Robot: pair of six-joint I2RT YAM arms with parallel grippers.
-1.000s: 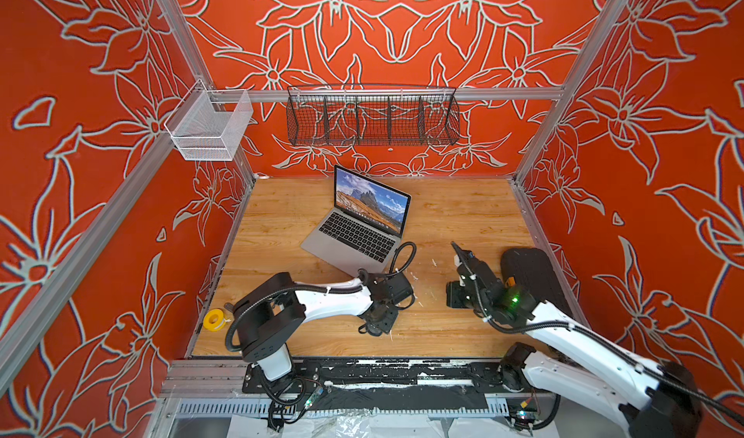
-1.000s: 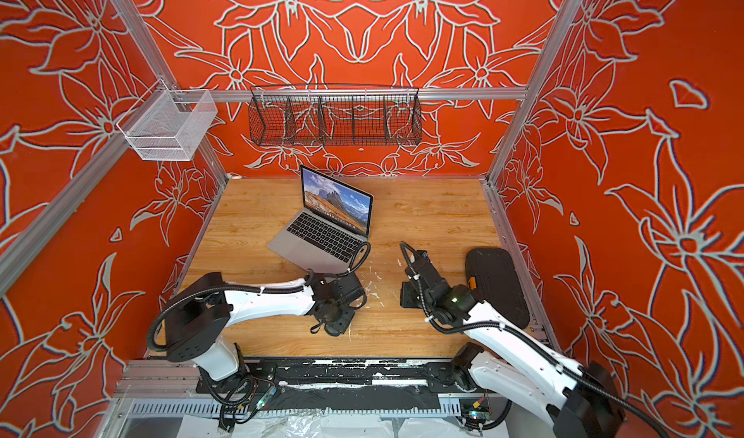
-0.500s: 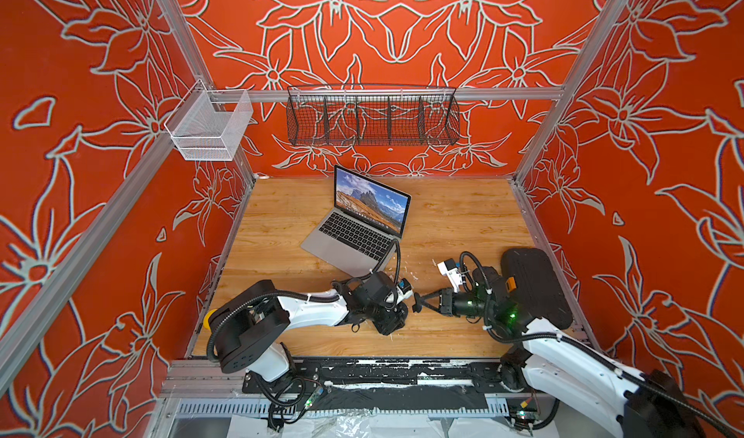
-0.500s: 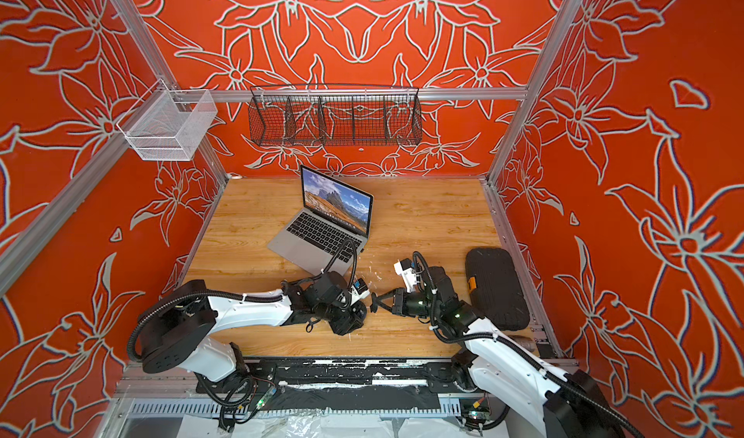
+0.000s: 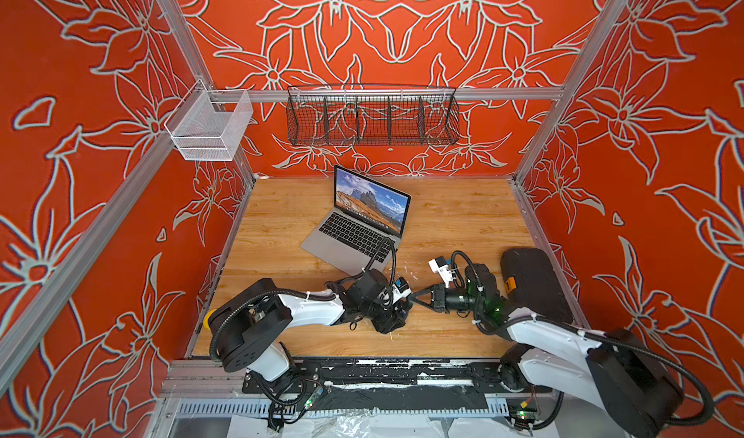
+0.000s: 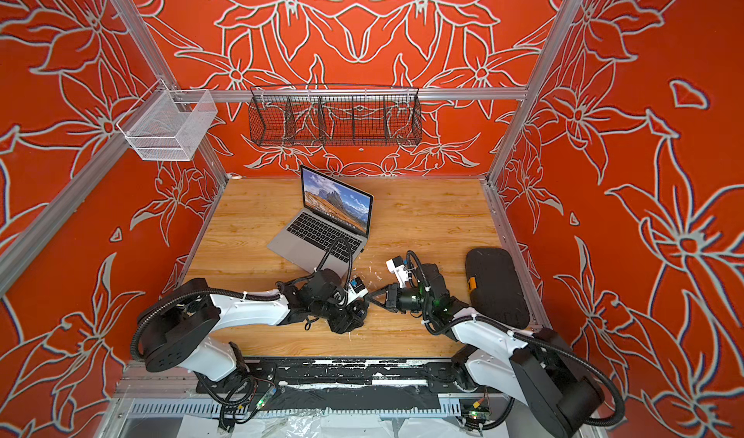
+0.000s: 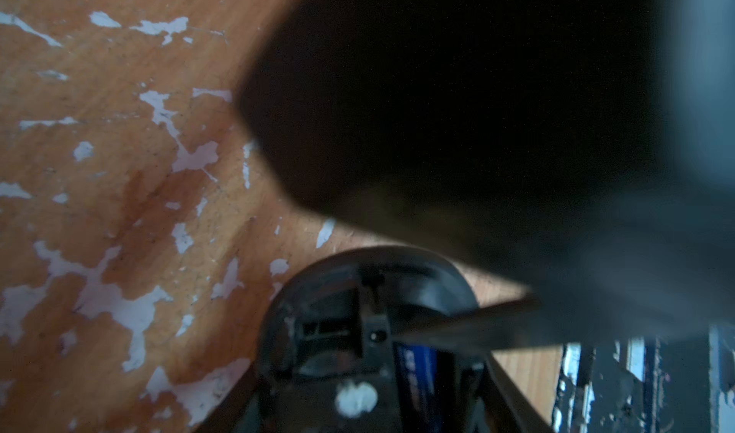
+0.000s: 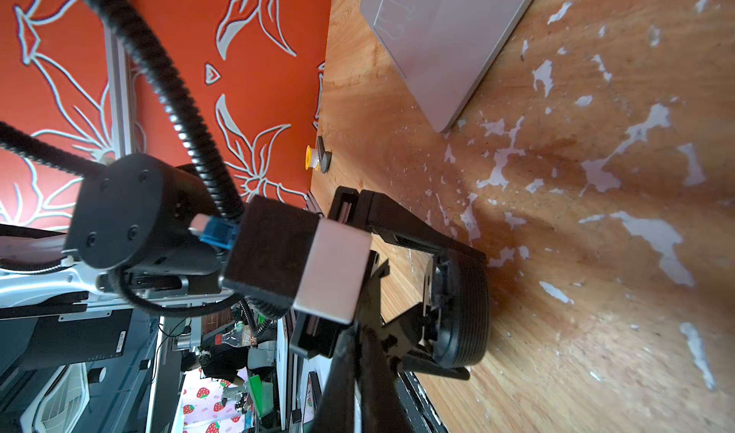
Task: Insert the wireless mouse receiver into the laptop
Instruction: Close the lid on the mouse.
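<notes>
My right gripper (image 5: 412,297) has swung down from its raised pose and now meets my left gripper (image 5: 392,315) tip to tip. Its jaws are pressed together, with nothing seen between them. My left jaws stand half-spread, clamped on the mouse (image 8: 457,311), its open underside facing the right tips. I cannot find the wireless mouse receiver (presumably still stowed inside). The laptop (image 5: 354,235) waits open just behind, so extraction comes first.
</notes>
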